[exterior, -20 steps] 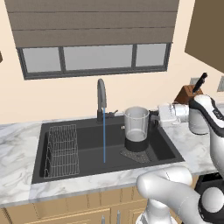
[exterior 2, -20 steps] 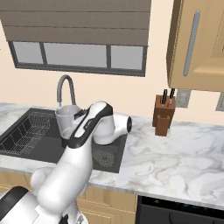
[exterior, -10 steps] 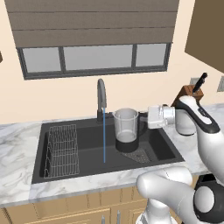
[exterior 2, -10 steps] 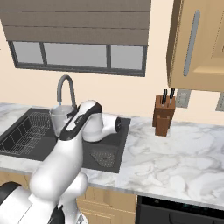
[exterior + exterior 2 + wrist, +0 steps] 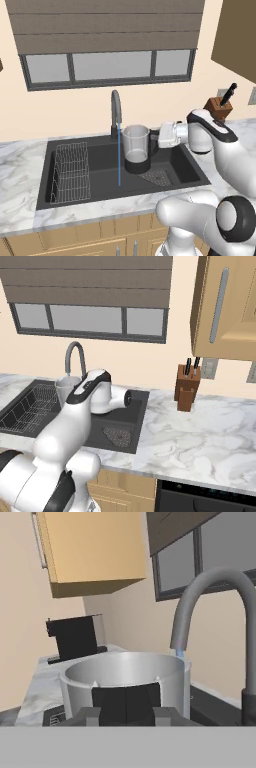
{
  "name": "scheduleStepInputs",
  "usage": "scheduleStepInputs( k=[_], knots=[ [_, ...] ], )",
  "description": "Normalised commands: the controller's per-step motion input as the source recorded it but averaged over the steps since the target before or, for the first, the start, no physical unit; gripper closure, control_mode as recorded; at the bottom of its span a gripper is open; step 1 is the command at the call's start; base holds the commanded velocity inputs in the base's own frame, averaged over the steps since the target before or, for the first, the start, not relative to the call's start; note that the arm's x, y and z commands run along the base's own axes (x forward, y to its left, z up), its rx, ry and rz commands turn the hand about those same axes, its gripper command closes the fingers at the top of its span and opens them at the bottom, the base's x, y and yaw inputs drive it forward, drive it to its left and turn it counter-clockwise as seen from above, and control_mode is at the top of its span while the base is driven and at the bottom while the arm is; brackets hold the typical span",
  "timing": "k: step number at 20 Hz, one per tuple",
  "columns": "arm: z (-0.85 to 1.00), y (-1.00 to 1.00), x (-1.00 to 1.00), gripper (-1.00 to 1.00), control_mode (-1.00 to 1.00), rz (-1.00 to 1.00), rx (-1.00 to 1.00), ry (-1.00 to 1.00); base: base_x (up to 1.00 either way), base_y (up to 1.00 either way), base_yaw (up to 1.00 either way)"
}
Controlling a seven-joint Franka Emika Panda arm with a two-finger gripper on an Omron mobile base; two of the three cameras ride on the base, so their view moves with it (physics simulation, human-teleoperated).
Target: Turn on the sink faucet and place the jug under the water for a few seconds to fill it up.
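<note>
The sink faucet (image 5: 116, 111) arches over the black sink (image 5: 185, 167), and a thin blue stream of water (image 5: 119, 162) falls from its spout to the basin floor. The clear jug (image 5: 135, 146) hangs upright above the basin, just right of the stream, which passes outside its rim. My gripper (image 5: 156, 140) reaches in from the right and is shut on the jug's black handle. In the hand view the jug (image 5: 125, 671) sits right before my gripper (image 5: 126, 712), with the faucet (image 5: 207, 594) and a bit of water (image 5: 180, 654) just beyond its far rim. The jug (image 5: 64, 388) peeks out left of my arm.
A wire rack (image 5: 70, 171) fills the sink's left part, and a grey drain strainer (image 5: 157, 176) lies below the jug. A brown knife block (image 5: 218, 105) stands on the marble counter (image 5: 200, 436) to the right. The window wall is close behind the faucet.
My gripper has carried the jug leftward over the basin, from well right of the stream to just beside it. The water keeps running.
</note>
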Motion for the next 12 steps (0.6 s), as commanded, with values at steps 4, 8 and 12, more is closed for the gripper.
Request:
scheduleStepInputs(
  k=[4, 8, 12],
  knots=[
    [-0.19, 0.01, 0.1, 1.0, -1.0, 0.0, 0.0, 0.0, 0.0, 0.0, 0.0],
    [-0.22, 0.0, 0.1, 1.0, -1.0, 0.0, 0.0, 0.0, 0.0, 0.0, 0.0],
    [-0.18, 0.0, 0.16, 1.0, -1.0, 0.0, 0.0, 0.0, 0.0, 0.0, 0.0]
  ],
)
